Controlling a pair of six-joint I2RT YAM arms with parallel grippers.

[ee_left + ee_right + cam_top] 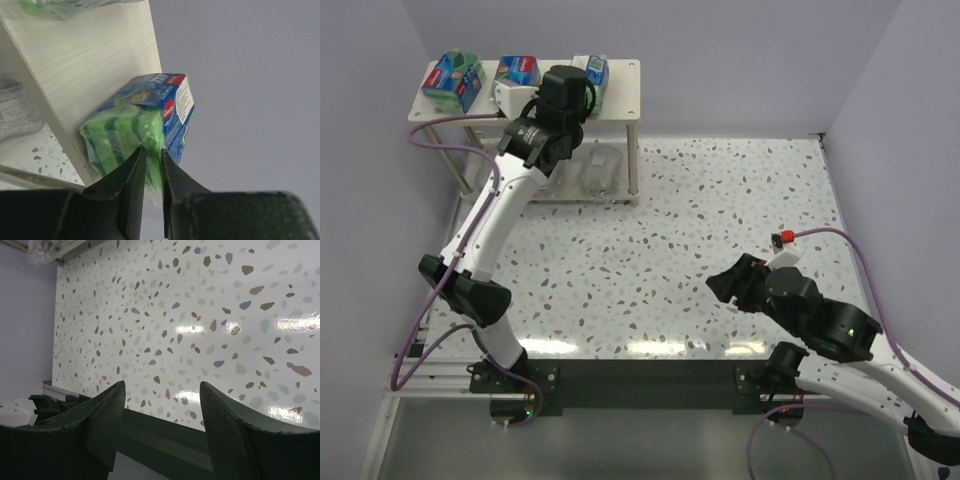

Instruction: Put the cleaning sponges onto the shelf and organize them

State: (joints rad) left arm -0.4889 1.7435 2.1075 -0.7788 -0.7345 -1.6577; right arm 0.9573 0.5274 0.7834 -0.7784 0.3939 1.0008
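Note:
The beige two-tier shelf [420, 108] stands at the back left. Three green sponge packs lie on its top board: left [453, 80], middle [518, 70], right [594, 70]. My left gripper [582, 88] is at the right pack. In the left wrist view the left gripper [151, 149] is shut on the clear wrap of this green pack [145, 112], which rests at the edge of the top board [85, 55]. Silvery scourers [601, 168] lie on the lower tier. My right gripper [720, 285] is open and empty over the table; it also shows in the right wrist view [162, 385].
The speckled table [700, 200] is walled by purple panels on the left, back and right. A scourer [15, 112] shows below the top board. A corner of the shelf [50, 250] shows far off in the right wrist view.

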